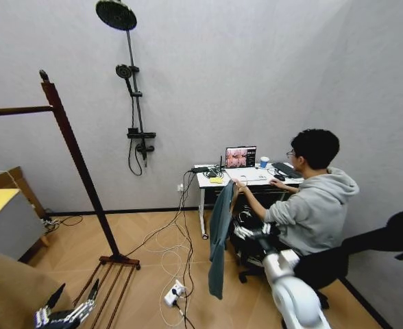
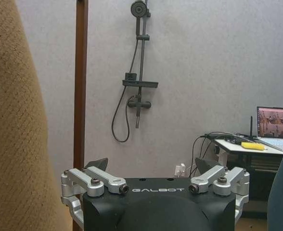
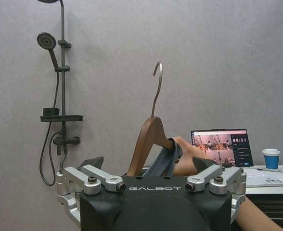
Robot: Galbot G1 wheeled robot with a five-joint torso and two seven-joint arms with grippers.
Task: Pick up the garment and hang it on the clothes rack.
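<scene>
Clothes rack top bar edge-cut.

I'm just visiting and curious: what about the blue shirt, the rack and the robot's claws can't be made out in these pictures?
- Right gripper: fingertips hidden behind its body, right wrist view; grip on garment unclear.
- Clothes rack: top bar cut off, head view's left edge.
- Left gripper: cut off, head view's bottom edge.
</scene>
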